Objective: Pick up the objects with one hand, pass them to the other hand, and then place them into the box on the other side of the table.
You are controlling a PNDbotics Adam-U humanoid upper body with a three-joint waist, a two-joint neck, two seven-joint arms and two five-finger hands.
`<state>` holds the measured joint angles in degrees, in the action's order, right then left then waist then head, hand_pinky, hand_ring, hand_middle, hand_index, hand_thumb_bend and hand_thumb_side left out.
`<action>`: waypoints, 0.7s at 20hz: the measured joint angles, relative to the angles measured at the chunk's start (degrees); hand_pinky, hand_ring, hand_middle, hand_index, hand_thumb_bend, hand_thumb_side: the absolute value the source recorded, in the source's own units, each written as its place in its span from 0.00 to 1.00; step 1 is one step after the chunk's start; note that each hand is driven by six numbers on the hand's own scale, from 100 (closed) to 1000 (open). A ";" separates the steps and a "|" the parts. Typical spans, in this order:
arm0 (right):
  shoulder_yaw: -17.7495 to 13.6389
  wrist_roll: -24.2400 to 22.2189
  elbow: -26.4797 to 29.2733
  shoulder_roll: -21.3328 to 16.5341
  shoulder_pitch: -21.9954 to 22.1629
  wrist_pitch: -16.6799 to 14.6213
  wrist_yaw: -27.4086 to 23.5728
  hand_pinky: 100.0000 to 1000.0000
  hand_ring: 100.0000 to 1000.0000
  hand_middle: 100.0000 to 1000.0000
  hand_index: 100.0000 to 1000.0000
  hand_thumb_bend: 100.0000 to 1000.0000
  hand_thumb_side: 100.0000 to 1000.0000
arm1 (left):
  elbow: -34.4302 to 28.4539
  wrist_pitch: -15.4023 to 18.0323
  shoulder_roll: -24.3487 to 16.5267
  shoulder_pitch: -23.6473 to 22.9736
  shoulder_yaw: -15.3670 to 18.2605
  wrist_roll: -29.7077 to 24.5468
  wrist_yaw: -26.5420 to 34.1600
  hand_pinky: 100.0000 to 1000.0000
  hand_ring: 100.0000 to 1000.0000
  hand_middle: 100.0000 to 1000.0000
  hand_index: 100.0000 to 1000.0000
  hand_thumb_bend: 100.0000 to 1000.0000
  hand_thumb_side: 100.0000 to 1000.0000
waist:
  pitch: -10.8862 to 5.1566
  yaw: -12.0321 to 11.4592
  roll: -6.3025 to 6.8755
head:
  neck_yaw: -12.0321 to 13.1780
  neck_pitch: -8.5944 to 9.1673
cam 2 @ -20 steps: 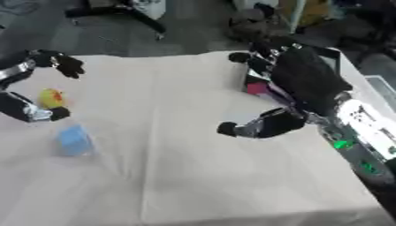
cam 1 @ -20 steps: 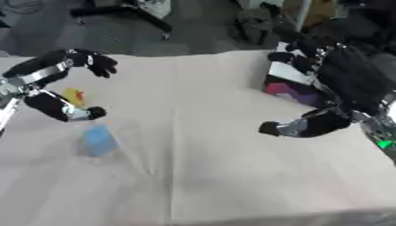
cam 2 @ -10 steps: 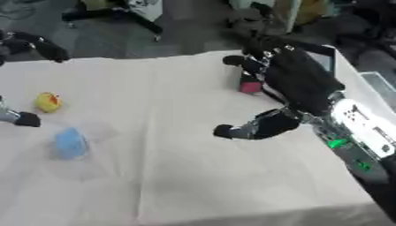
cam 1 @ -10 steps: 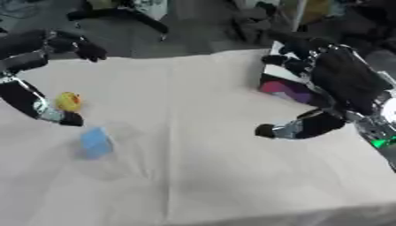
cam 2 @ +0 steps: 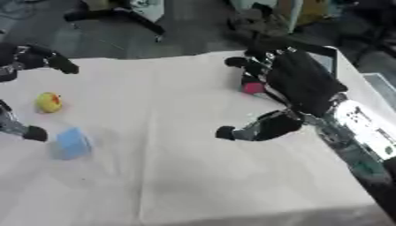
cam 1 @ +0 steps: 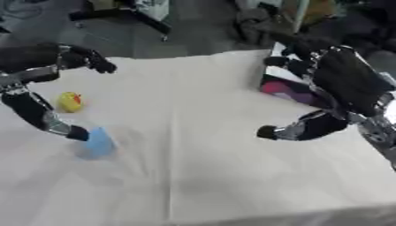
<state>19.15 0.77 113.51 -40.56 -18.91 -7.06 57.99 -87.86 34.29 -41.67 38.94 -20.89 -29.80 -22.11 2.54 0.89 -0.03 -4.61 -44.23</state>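
The left hand [cam 1: 46, 95] hangs spread and empty over the left side, the blue block [cam 1: 98, 142] at its near fingertip, the yellow toy [cam 1: 70, 101] just beyond. Right hand [cam 2: 298, 86] is spread by the far-right box [cam 1: 290, 88]. Lower squarely over the block before curling round it

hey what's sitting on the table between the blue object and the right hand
Nothing. From the blue object across to the right hand, the stretch is bare white cloth, shown clearly in the right eye view.
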 measured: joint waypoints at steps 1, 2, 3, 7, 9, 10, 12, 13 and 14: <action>0.00 -0.02 0.00 0.00 0.00 0.02 0.00 0.75 0.73 1.00 0.82 0.67 0.96 | -0.01 0.29 -0.07 -0.14 -0.20 0.29 -0.83 0.72 0.75 0.75 0.92 0.67 0.54 | 0.00 0.00 0.00 | 0.00 0.00; 0.00 -0.04 0.00 0.00 0.00 0.04 0.00 0.75 0.73 1.00 0.82 0.67 0.96 | -0.01 0.59 -0.20 -0.19 -0.43 0.59 -1.66 0.72 0.75 0.75 0.92 0.68 0.54 | 0.00 0.00 0.00 | 0.00 0.00; 0.00 -0.06 0.00 0.00 0.00 0.06 0.00 0.75 0.73 1.00 0.82 0.67 0.96 | -0.02 0.91 -0.23 -0.20 -0.68 0.91 -2.45 0.72 0.75 0.75 0.92 0.68 0.54 | 0.00 0.00 0.00 | 0.01 0.00; 0.00 -0.13 0.00 -0.01 0.01 0.13 0.00 0.75 0.73 1.00 0.82 0.67 0.96 | -0.03 2.26 -0.25 -0.46 -1.57 2.26 -5.86 0.72 0.75 0.75 0.92 0.69 0.55 | 0.00 -0.01 0.00 | 0.01 0.00; 0.00 -0.13 0.00 -0.03 0.02 0.13 0.00 0.75 0.73 1.00 0.82 0.67 0.96 | 0.02 2.99 -0.26 -0.68 -2.00 2.99 -7.55 0.72 0.75 0.75 0.92 0.70 0.55 | 0.00 -0.01 0.00 | 0.01 0.00; 0.00 -0.13 0.00 -0.03 0.02 0.13 0.00 0.75 0.73 1.00 0.82 0.67 0.96 | 0.05 3.37 -0.27 -0.71 -2.21 3.37 -8.46 0.72 0.75 0.75 0.92 0.70 0.55 | 0.00 -0.01 0.00 | 0.01 0.00; 0.00 -0.13 0.00 -0.03 0.02 0.14 0.00 0.75 0.73 1.00 0.82 0.67 0.96 | 0.08 4.13 -0.27 -0.74 -2.62 4.12 -10.12 0.72 0.75 0.75 0.92 0.70 0.56 | 0.00 -0.01 0.00 | 0.02 0.00; 0.00 -0.14 0.00 -0.04 0.02 0.15 0.00 0.75 0.73 1.00 0.82 0.67 0.96 | 0.11 4.51 -0.28 -0.75 -2.85 4.51 -10.95 0.72 0.75 0.75 0.92 0.70 0.56 | 0.00 -0.01 0.00 | 0.02 0.00; 0.00 -0.15 0.00 -0.04 0.02 0.16 0.00 0.75 0.73 1.00 0.82 0.67 0.96 | 0.15 4.89 -0.28 -0.76 -3.01 4.89 -11.82 0.72 0.75 0.75 0.92 0.70 0.56 | 0.00 0.00 0.00 | 0.03 0.00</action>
<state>19.16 0.62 113.51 -40.59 -18.89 -6.91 57.99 -87.71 39.18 -41.95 38.18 -23.90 -24.91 -33.93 2.54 0.89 -0.03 -4.58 -44.23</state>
